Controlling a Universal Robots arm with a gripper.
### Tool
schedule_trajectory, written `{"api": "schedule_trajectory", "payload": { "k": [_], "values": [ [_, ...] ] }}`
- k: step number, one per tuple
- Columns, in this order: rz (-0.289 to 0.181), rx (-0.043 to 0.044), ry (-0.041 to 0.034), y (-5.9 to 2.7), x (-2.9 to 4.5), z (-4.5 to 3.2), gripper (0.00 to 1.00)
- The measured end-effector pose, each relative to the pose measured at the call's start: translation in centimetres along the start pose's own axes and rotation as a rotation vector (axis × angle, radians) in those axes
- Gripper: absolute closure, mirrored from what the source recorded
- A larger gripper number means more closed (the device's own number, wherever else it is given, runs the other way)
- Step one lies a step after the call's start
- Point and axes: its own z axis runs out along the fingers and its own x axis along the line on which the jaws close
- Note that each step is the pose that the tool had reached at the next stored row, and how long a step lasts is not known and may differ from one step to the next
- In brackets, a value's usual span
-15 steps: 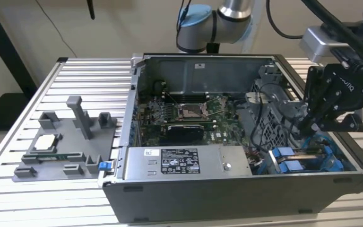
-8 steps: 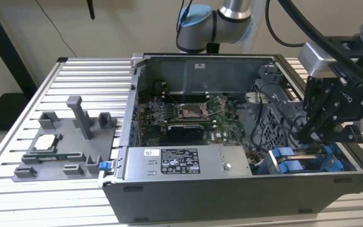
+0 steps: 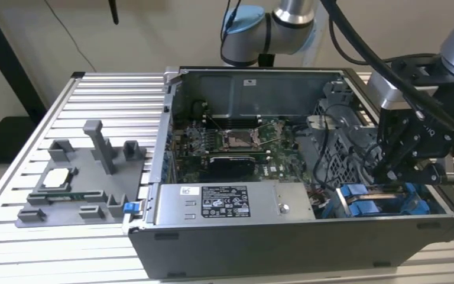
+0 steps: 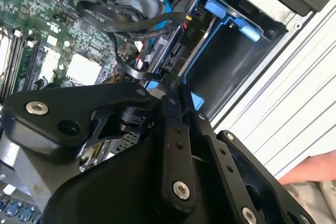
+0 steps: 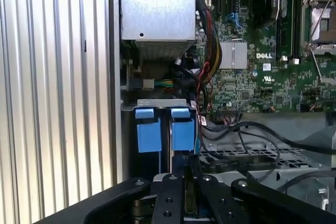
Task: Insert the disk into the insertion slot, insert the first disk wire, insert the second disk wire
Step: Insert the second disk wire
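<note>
With jaws pinched narrowly together, the gripper [image 4: 176, 90] is hovering at the insertion slot [image 4: 231, 51], where a black wire [image 4: 121, 24] risks snagging.

You see the disk [image 4: 176, 45] seated edge-on in the insertion slot [image 4: 226, 51], its dark connector end facing out between bright blue frame rails. Blue tabs [image 5: 157, 124] sit at the bay mouth, beside the grey metal cage.
</note>
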Motion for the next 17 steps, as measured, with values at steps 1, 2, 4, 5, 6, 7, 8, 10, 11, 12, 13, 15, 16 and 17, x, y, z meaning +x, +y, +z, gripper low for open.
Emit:
{"api": "schedule_trajectory", "payload": {
  "k": [1,2,4,5,6,7,8,10,11,12,13,15,16,17],
  "values": [
    [-0.001,0.0056,-0.0002,0.00,-0.03,0.10,1.00],
    [-0.002,0.0115,-0.0005,0.00,-0.06,0.20,1.00],
    [-0.004,0.0233,-0.0008,0.01,-0.14,0.36,1.00],
    [-0.004,0.0291,-0.0011,0.01,-0.19,0.46,1.00],
    [-0.005,0.0354,-0.0012,0.01,-0.25,0.54,1.00],
    [-0.006,0.0415,-0.0015,0.01,-0.31,0.62,1.00],
    [-0.006,0.0475,-0.0017,0.01,-0.35,0.71,1.00],
    [-0.007,0.0503,-0.0019,0.00,-0.35,0.74,1.00],
    [-0.007,0.0504,-0.0018,0.00,-0.35,0.74,1.00],
    [-0.007,0.0505,-0.0019,0.01,-0.35,0.74,1.00],
    [-0.007,0.0507,-0.0018,0.01,-0.35,0.74,1.00],
    [-0.007,0.0511,-0.0020,0.01,-0.35,0.74,1.00],
    [-0.007,0.0519,-0.0024,0.01,-0.35,0.74,1.00],
    [-0.007,0.0533,-0.0026,0.01,-0.35,0.74,1.00]
  ]
}}
